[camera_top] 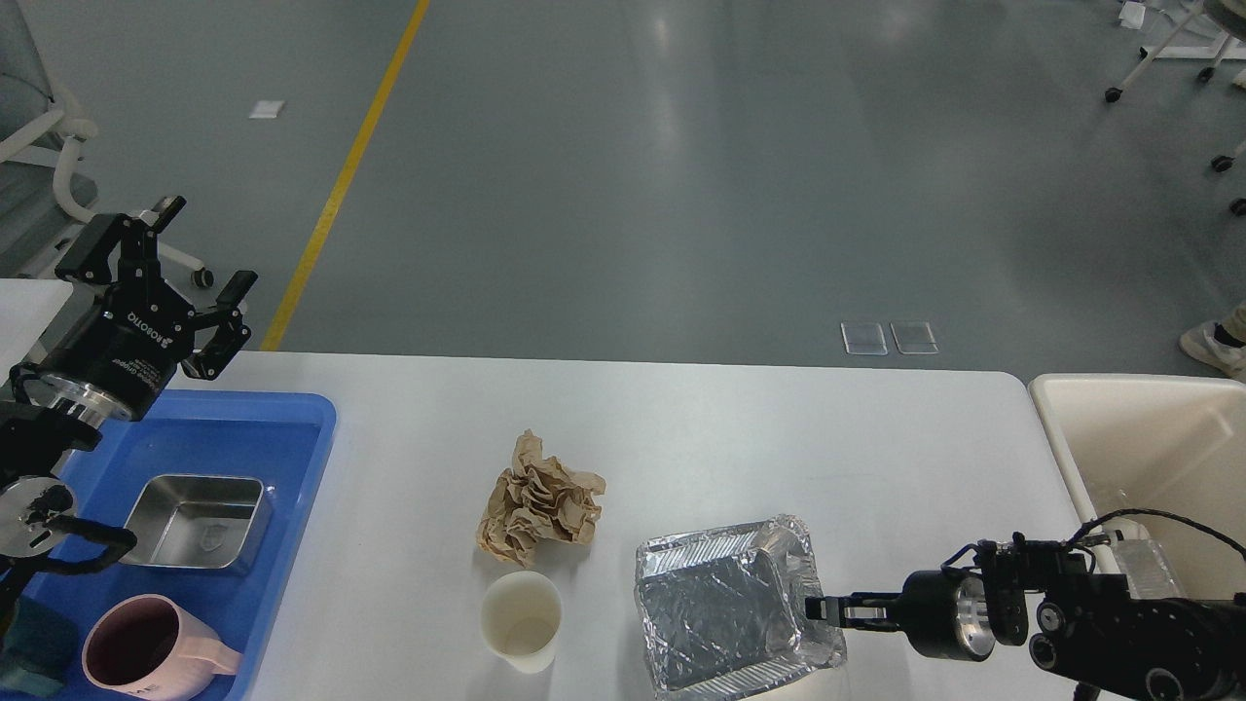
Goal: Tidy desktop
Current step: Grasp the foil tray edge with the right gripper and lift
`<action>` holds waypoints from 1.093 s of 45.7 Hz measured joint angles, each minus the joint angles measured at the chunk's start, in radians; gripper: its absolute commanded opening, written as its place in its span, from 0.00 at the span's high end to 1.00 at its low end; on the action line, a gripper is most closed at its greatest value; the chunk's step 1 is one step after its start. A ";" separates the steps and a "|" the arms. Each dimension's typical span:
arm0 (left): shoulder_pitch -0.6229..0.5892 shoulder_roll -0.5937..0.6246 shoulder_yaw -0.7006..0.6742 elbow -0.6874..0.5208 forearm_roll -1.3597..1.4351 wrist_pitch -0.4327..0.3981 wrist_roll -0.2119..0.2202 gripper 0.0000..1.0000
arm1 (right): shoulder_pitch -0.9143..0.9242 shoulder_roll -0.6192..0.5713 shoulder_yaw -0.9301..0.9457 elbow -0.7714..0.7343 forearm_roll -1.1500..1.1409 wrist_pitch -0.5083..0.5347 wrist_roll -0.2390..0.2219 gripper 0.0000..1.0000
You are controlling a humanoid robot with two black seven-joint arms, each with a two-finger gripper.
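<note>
White desktop: long axis left-right; near edge cut off.
Left gripper: fingers apart.
Right gripper: clamped on foil tray rim.

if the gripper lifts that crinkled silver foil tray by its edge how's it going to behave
The crinkled silver foil tray looks thin and already dented, so its rim would probably bend rather than hold stiff. It appears empty, so likely very light and apt to slide on the smooth white desktop if the right gripper pushes it.
</note>
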 measured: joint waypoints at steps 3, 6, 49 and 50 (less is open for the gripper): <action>0.000 0.000 0.000 0.000 0.000 0.000 0.000 0.03 | 0.003 -0.004 0.000 0.000 -0.003 0.000 0.001 1.00; 0.000 0.000 0.000 0.000 0.000 0.000 0.000 0.03 | 0.008 -0.016 0.000 0.000 -0.004 0.000 0.001 1.00; -0.002 -0.006 0.003 0.000 0.000 0.002 0.001 0.03 | 0.282 -0.321 -0.004 0.120 0.102 0.129 -0.027 0.98; -0.002 -0.006 0.003 0.000 0.000 0.002 0.001 0.03 | 0.292 -0.326 -0.009 0.125 0.104 0.133 -0.027 0.98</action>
